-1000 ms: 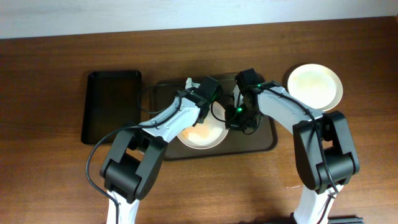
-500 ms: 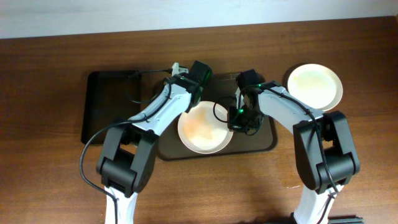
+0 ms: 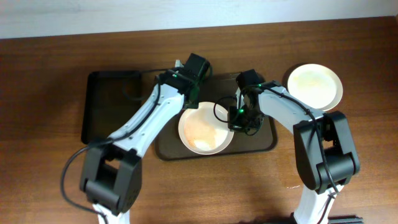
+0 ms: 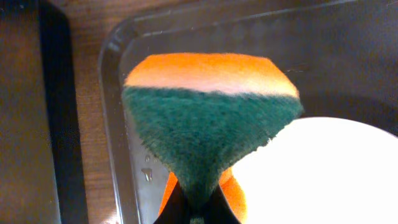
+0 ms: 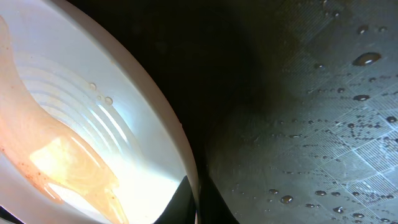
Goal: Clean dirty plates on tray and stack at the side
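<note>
**Operator:** What does the top camera give me?

**Spotter:** From above you get the wooden table (image 3: pixel 50 93), with the tray (image 3: pixel 267 140) in the middle and a narrower black tray (image 3: pixel 112 106) just beside it on its left. One plate (image 3: pixel 202 130) lies in the tray, toward the near edge and left of middle. A second plate (image 3: pixel 314 86) sits on the bare wood just off the tray's far-right corner. Both your arms reach over the tray and hide their own fingertips from that camera.

**Operator:** So what are the hands doing?

**Spotter:** Your wrist cameras answer that. Your left gripper (image 4: pixel 198 208) is clamped on a sponge (image 4: pixel 208 124), pinching it to a narrow waist. You see its green scouring face, with the orange foam along its far edge. It hangs over the tray's far-left corner, beside the plate's rim. It's lifted clear of the tray floor. Your right gripper (image 5: pixel 196 202) is closed on the right edge of the plate in the tray, and the rim runs down between its fingertips.

**Operator:** Anything finer?

**Spotter:** Your right wrist shows a glossy orange-red smear (image 5: pixel 56 155) across that plate's ribbed well. From above it reads only as a faint tint. It also shows water droplets (image 5: pixel 367 59) scattered on the tray's textured floor, which the top camera doesn't resolve.
</note>
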`<action>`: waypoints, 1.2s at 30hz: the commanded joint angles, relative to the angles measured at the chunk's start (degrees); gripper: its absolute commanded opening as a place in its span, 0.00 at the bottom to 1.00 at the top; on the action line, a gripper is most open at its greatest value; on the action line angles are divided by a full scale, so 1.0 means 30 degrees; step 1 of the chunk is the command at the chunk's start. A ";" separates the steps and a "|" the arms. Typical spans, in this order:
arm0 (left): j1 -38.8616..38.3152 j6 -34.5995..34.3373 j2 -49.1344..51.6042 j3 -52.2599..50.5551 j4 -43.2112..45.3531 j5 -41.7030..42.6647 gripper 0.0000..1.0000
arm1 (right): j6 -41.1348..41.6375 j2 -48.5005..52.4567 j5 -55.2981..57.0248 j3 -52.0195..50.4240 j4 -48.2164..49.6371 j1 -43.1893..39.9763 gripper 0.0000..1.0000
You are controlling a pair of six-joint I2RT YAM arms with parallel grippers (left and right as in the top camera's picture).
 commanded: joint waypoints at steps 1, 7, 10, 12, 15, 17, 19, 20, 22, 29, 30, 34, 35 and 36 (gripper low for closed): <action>-0.0058 0.0073 -0.0750 0.0401 -0.0474 0.3395 0.00 | -0.0109 0.0219 0.1027 -0.0233 0.0036 -0.0087 0.05; -0.0066 -0.1341 0.0641 -0.1370 -0.0452 0.7111 0.00 | -0.0109 0.0219 0.1027 -0.0233 0.0233 -0.0087 0.05; -0.0117 -0.1341 0.1486 -0.1836 -0.0211 0.8779 0.00 | -0.0102 0.0219 0.1020 -0.0233 0.0444 -0.0087 0.05; -0.0277 -0.1341 0.1800 -0.1938 -0.0029 0.9238 0.00 | -0.0102 0.0219 0.1027 -0.0233 0.0459 -0.0087 0.05; -0.0590 -0.1333 0.2193 -0.1938 -0.0175 0.9260 0.00 | -0.0102 0.0219 0.1027 -0.0233 0.0452 -0.0087 0.05; -0.0874 -0.1326 0.2601 -0.1953 -0.0393 0.9245 0.00 | -0.0102 0.0219 0.1027 -0.0233 0.0452 -0.0087 0.05; -0.1129 -0.1071 0.3002 -0.1996 -0.0561 0.8896 0.00 | -0.0102 0.0219 0.1020 -0.0233 0.0452 -0.0087 0.05; -0.1217 -0.1042 0.3111 -0.2011 -0.0758 0.8029 0.00 | -0.0102 0.0219 0.1027 -0.0233 0.0452 -0.0087 0.05; -0.1268 -0.1049 0.3213 -0.2011 -0.1180 0.5639 0.00 | -0.0102 0.0219 0.1027 -0.0233 0.0459 -0.0087 0.05; -0.1188 -0.1049 0.3213 -0.2011 -0.2186 -0.3381 0.00 | -0.0102 0.0219 0.1027 -0.0233 0.0452 -0.0087 0.05; -0.1188 -0.1042 0.3213 -0.2011 -0.2186 -0.4116 0.00 | -0.0102 0.0219 0.1027 -0.0233 0.0444 -0.0087 0.05; -0.1188 -0.1049 0.3184 -0.1763 -0.2178 -0.5931 0.00 | -0.0109 0.0219 0.1027 -0.0233 0.0437 -0.0087 0.04; -0.1188 -0.1056 0.3133 -0.1552 -0.2186 -0.5923 0.00 | -0.0109 0.0219 0.1020 -0.0233 0.0437 -0.0087 0.04; -0.1188 -0.1064 0.3045 -0.1319 -0.2229 -0.5909 0.00 | -0.0102 0.0219 0.1020 -0.0233 0.0430 -0.0087 0.04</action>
